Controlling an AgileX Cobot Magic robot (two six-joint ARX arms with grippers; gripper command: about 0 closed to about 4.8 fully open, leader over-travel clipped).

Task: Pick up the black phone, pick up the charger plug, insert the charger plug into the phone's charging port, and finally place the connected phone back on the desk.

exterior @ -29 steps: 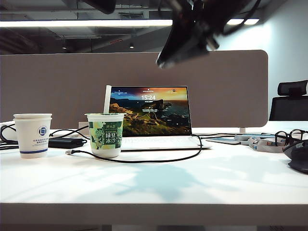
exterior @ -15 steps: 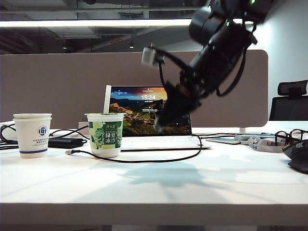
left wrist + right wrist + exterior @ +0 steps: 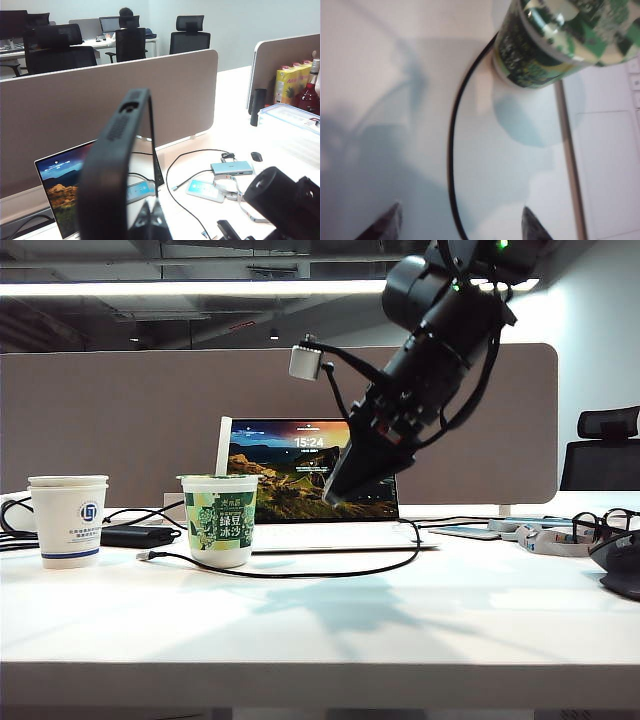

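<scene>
cup (image 3: 220, 519) left of laptop (image 3: 318, 485), cable (image 3: 300, 572) in front.

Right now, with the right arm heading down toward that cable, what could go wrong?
The right gripper is open above the black cable, which runs right beside the green cup; a slightly off descent might bump the cup. The charger plug is small and lies flat on the desk, so the fingers could pinch cable instead. The left gripper holds the black phone upright; any slip would complicate insertion.
</scene>
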